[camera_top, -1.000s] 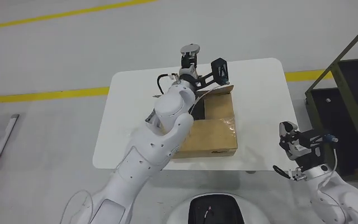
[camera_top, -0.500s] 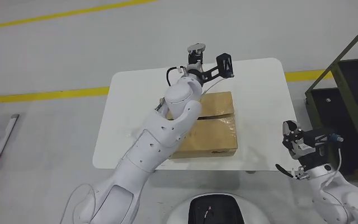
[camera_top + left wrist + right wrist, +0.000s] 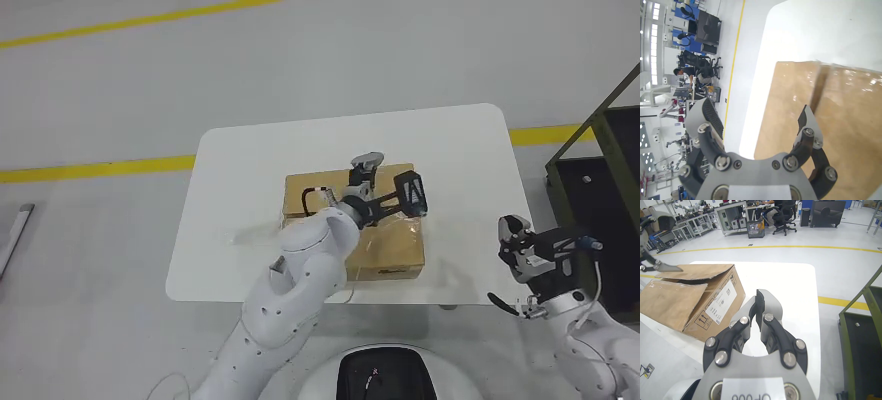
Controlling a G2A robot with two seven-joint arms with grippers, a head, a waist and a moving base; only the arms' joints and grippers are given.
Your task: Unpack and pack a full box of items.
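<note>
A brown cardboard box (image 3: 330,195) sits mid-table, with its two top flaps folded in. In the right wrist view the box (image 3: 687,298) shows its far flap (image 3: 696,273) slightly raised over the near one. My left gripper (image 3: 390,185) hangs open just above the box top, and both of its fingertips (image 3: 668,268) are clear of the raised flap. The left wrist view looks past the open left gripper (image 3: 759,117) onto the taped box top (image 3: 838,123) and the flap seam. My right gripper (image 3: 757,306) is shut on nothing, off the table's right front corner (image 3: 512,245).
The white table (image 3: 460,150) has bare room all round the box. A green metal rack (image 3: 600,130) stands just right of the table, close to the right arm (image 3: 857,321). Yellow floor lines run behind the table.
The left arm drew back from the table's far edge to above the box. The box's open flap came down, so the top now looks shut. The right arm barely moved.
</note>
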